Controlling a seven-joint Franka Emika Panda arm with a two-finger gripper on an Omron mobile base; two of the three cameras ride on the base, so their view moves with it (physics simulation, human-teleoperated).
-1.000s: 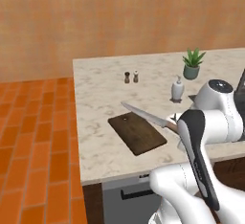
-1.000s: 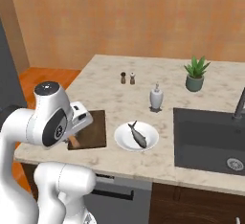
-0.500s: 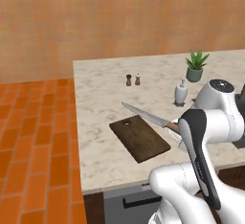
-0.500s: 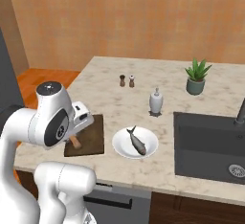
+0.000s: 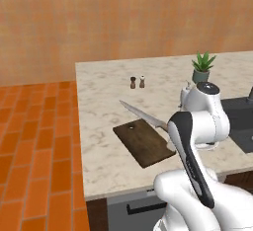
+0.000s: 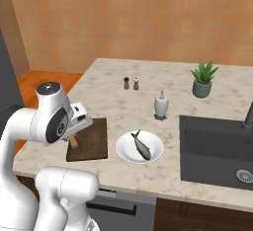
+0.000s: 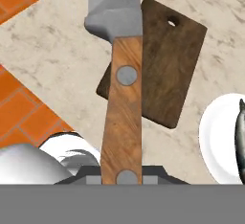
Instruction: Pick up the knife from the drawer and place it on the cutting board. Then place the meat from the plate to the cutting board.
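The end effector (image 6: 74, 135) is clamped on the wooden handle of the knife (image 5: 144, 118), with the handle running straight up between the jaws in the hand view and the silver blade pointing away from the hand. In the left base view the blade now extends out over the far corner of the cutting board (image 5: 144, 141), raised clear of it and angled toward the salt and pepper shakers (image 5: 137, 82). Compared with a second ago both base views have barely changed: the tabletop (image 5: 104, 101) sits in the same place, and only the arm has moved. Over the same interval the knife has stayed in the grip and has kept its place above the board. In the right base view the handle end shows just below the white wrist, over the near left part of the board. The meat (image 6: 142, 146) lies undisturbed on the plate (image 6: 125, 151), which stands just beside the board's right edge, apart from it. The soap bottle (image 6: 160, 104) and potted plant (image 6: 203, 79) stand well behind, and the sink (image 6: 212, 148) is to the right. Assessment: the knife is out of the drawer and carried to the target; the first placement is nearly complete, requiring only a lowering and release onto the board. The meat transfer has not begun. Risk noted: the long blade overhangs the board's far edge, so a careless release could leave it partly off the board.
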